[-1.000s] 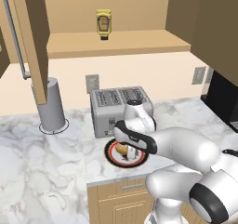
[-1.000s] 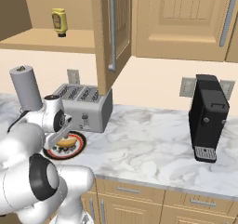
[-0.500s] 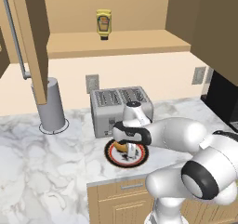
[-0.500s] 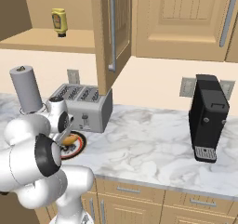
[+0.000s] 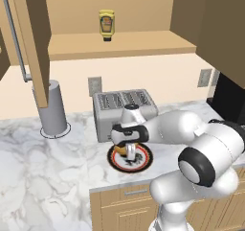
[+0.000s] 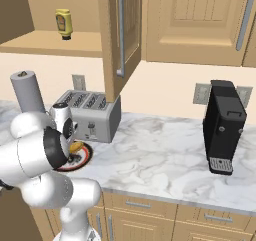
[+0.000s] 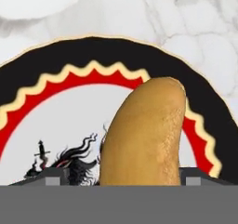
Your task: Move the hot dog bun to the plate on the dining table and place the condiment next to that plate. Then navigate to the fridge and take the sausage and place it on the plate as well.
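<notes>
1. Since a second ago the arm has lowered slightly over the small patterned plate (image 5: 130, 158) on the counter (image 5: 43, 177), so the tool (image 5: 129, 151) now sits right down at the bun (image 7: 144, 135).
2. In the hand view the tool's tips flank the bun at about 8 and 4 o'clock, low in the picture. The jaws have begun to draw in from their widest, but I cannot tell whether they are pressing on the bread yet.
3. I judge this to be the start of the grasp; the lift and the carry to the dining table are not yet done.
4. The bun is golden-tan, smooth and rounded at its far end, lying on the plate's white centre with its tip reaching the red zigzag band.
5. The yellow bottle (image 5: 106, 25) stands on the open shelf (image 5: 119, 45) at 12 o'clock above the toaster (image 5: 123, 105), untouched.
</notes>
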Tool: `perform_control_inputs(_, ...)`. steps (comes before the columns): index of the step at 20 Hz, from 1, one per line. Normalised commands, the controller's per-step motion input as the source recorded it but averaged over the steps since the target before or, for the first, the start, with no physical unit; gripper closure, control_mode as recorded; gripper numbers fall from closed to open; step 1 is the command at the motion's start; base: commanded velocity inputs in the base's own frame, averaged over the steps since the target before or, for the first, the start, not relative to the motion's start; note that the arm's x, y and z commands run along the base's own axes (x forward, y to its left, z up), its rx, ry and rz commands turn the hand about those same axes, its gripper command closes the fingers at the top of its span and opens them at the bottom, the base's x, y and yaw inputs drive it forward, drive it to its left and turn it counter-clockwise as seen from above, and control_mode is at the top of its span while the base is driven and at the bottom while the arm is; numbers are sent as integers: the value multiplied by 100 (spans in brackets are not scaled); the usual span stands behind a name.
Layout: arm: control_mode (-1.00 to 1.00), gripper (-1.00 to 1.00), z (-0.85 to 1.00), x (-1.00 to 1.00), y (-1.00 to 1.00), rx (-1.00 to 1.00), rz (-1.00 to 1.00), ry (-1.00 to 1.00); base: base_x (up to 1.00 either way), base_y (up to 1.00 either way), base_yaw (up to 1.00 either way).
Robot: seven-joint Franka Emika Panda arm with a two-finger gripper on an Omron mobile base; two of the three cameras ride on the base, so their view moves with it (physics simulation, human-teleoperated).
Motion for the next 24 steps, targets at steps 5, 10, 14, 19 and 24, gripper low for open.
perform_control_inputs(5,-100,100,13,-36,-2,0,-3,-12,0,0,0)
perform_control_inputs(10,-100,100,97,-76,-7,8,-15,-9,0,0,0)
perform_control_inputs(14,-100,100,100,-64,-6,21,-21,9,0,0,0)
perform_control_inputs(19,-100,100,100,-54,-28,26,-40,27,0,0,0)
perform_control_inputs(24,-100,100,84,-39,-30,10,-43,33,0,0,0)
